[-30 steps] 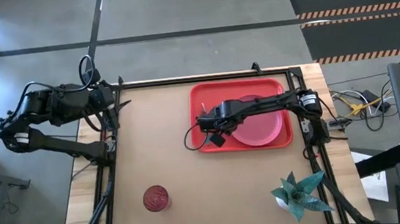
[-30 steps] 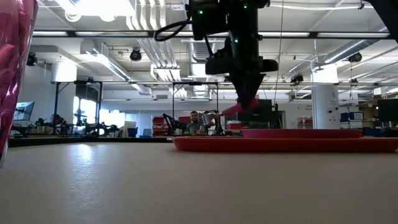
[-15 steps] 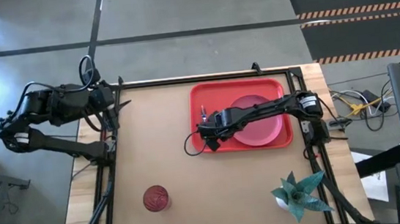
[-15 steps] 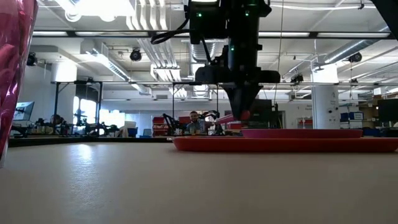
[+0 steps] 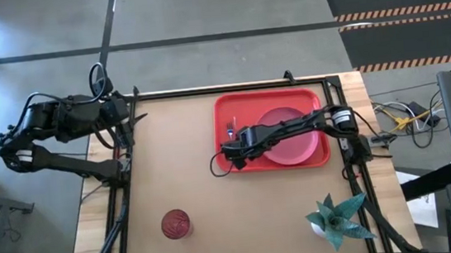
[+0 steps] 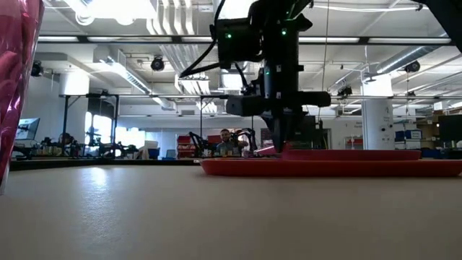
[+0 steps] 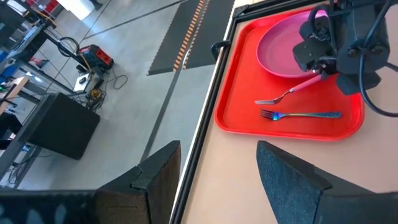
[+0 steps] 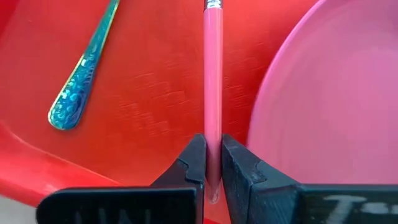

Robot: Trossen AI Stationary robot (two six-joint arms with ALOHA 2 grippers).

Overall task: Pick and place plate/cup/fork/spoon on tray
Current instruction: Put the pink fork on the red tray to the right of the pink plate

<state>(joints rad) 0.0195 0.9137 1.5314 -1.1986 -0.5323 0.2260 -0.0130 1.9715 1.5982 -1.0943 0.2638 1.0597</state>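
Three of four pieces over the tray point(image 5: 230, 161) already: plate point(image 5: 295, 142) seated inside, bluish-handled utensil point(image 7: 300, 115) lying flat near the edge, pink-handled spoon point(image 7: 286, 94) pinched by the right gripper point(image 5: 235, 141), low over the tray floor, probably about to be released. Left gripper point(image 7: 217, 177) parked at the table's far-left corner, fingers wide, empty. Cup point(image 5: 176, 224) left, well apart on the table.

right claw point(image 6: 280, 146) down at the tray point(image 6: 332, 167) on the counter point(image 6: 216, 217), plate point(image 6: 350, 154) beside it, cup point(image 6: 18, 79) blurred at near left edge.
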